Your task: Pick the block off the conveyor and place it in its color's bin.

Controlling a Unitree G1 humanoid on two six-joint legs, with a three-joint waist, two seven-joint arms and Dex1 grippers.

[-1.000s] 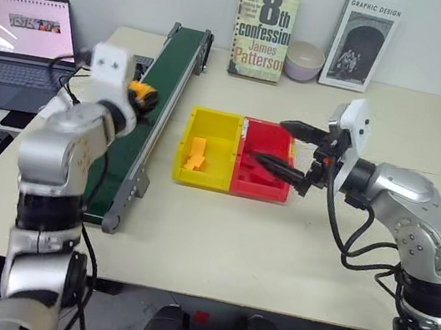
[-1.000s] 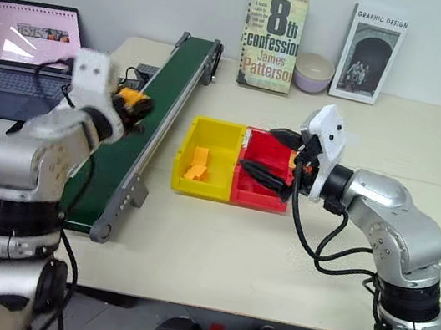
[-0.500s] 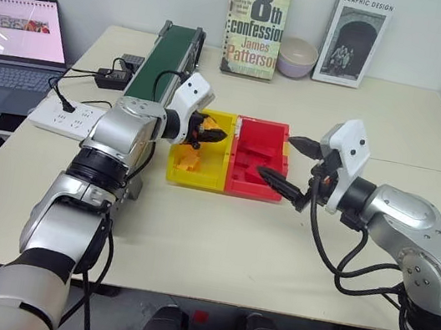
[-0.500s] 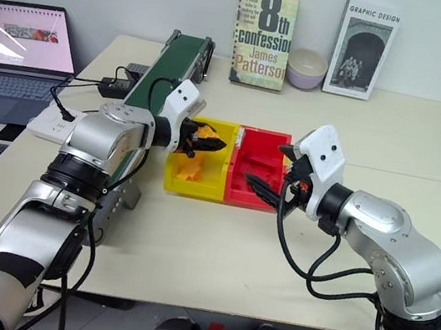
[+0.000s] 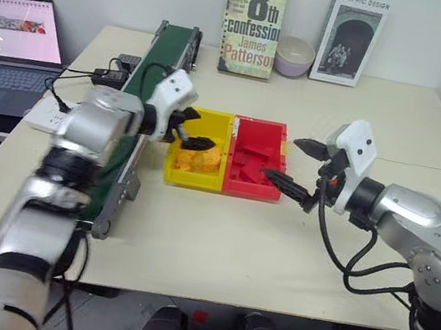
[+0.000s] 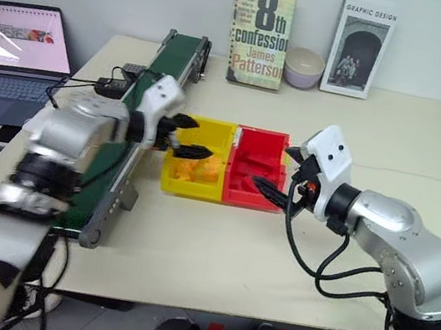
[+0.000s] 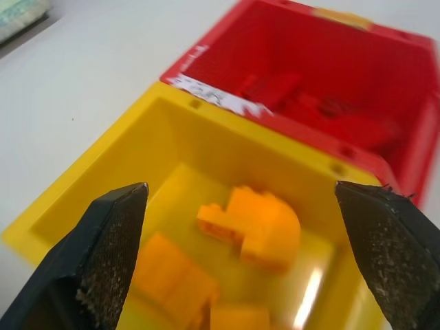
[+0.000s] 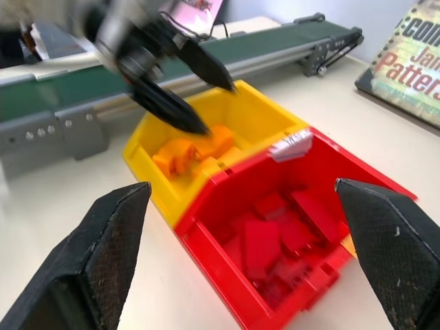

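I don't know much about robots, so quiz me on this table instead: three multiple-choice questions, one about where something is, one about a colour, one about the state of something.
1. Where do the orange-yellow blocks lie?
A. on the conveyor
B. in the yellow bin
C. in the bowl

2. What colour is the bin touching the yellow bin?
A. blue
B. green
C. red

3. How are the left gripper fingers set?
A. spread apart, holding nothing
C. clamped on a red block
B. closed on the book

Answers:
1 B: the left wrist view shows the blocks on the yellow bin's floor.
2 C: the red bin sits side by side against it.
3 A: both black fingers stand wide apart over the yellow bin, with nothing between them.
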